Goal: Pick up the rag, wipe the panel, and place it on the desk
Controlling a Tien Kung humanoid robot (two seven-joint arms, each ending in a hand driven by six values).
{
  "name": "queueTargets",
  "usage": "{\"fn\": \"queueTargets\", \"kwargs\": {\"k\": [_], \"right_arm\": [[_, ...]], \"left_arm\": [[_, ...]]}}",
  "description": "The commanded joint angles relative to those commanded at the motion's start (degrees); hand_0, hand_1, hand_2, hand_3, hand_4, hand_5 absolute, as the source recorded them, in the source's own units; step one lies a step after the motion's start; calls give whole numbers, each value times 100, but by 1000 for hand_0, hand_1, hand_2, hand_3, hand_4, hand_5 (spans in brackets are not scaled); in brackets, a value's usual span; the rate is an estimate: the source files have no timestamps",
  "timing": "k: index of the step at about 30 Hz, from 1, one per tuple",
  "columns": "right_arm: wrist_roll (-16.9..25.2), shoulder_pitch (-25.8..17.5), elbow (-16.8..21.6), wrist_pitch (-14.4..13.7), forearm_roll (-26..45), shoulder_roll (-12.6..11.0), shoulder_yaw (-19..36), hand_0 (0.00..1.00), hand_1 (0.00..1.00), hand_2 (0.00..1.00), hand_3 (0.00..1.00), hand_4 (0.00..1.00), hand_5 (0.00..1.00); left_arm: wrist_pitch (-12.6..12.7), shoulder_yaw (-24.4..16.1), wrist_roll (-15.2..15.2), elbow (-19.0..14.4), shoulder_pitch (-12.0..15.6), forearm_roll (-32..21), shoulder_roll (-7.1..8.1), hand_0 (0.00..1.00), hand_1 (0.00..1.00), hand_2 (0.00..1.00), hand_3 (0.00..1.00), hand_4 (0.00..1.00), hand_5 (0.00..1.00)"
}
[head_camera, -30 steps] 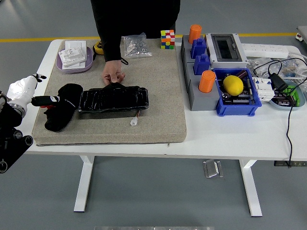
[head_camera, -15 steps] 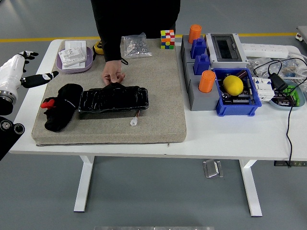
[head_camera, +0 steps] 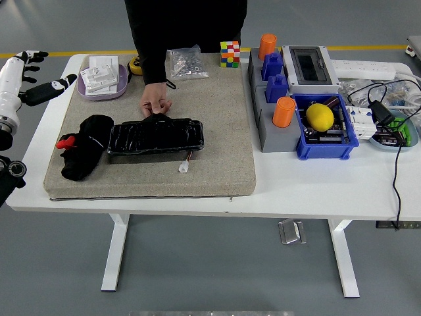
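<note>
Black rag [head_camera: 84, 155] lies bunched on the mat [head_camera: 217, 131], touching the panel's [head_camera: 155, 137] left end. Left robot hand [head_camera: 29, 79], fingers spread and empty, hovers off left. A person's hand [head_camera: 155, 104] pinches the panel's far edge; any reach risks collision.

A mat [head_camera: 223, 131] is lying on the worktop [head_camera: 316, 191]. On the mat, a rag [head_camera: 82, 155] is sitting just left of the panel [head_camera: 156, 137], a person's hand [head_camera: 155, 103] touching the panel's far edge.
</note>
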Motion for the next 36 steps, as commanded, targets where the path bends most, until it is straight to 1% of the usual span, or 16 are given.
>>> {"fn": "queueTargets", "kwargs": {"k": [3, 6, 8, 10, 12, 15, 21, 25, 26, 29, 36], "right_arm": [[6, -12, 0, -4, -2, 19, -6, 758, 700, 713, 592, 912, 574], [18, -23, 0, -5, 29, 28, -45, 758, 700, 713, 592, 912, 574], [15, -27, 0, -7, 19, 36, -40, 758, 700, 713, 592, 912, 574], [16, -30, 0, -8, 21, 43, -45, 758, 700, 713, 592, 912, 574], [20, -30, 0, -11, 40, 48, -61, 758, 700, 713, 592, 912, 574], [19, -18, 0, -14, 41, 48, -69, 758, 700, 713, 592, 911, 575], [0, 13, 0, -16, 6, 32, -69, 755, 700, 713, 592, 912, 575], [-16, 31, 0, -14, -25, 27, -71, 755, 700, 713, 592, 912, 575], [-21, 40, 0, -14, -36, 25, -72, 757, 700, 713, 592, 913, 575], [-26, 51, 0, -17, -50, 21, -75, 757, 700, 713, 592, 913, 575], [-31, 46, 0, -14, -99, 16, -73, 757, 700, 713, 592, 913, 575]], "left_arm": [[101, -127, -175, -78, 83, -259, -80, 532, 718, 761, 778, 922, 447], [193, -217, -393, -165, 167, -649, -158, 532, 718, 761, 778, 922, 447], [257, -262, -606, -224, 216, -981, -211, 533, 711, 746, 773, 909, 434], [281, -302, -749, -255, 258, -1262, -259, 533, 711, 746, 773, 909, 434], [307, -329, -821, -272, 298, -1528, -310, 533, 711, 746, 773, 909, 434], [297, -343, -891, -273, 335, -1776, -367, 533, 706, 750, 772, 897, 422], [305, -431, -957, -290, 410, -1917, -432, 532, 705, 746, 770, 893, 420], [300, -444, -1021, -266, 443, -2021, -407, 532, 705, 746, 770, 893, 420], [302, -457, -1053, -256, 452, -2069, -402, 527, 704, 742, 756, 888, 421], [300, -492, -1124, -254, 495, -2198, -406, 527, 704, 742, 756, 888, 421], [267, -556, -1219, -251, 613, -2321, -423, 527, 704, 741, 742, 883, 422]]}}
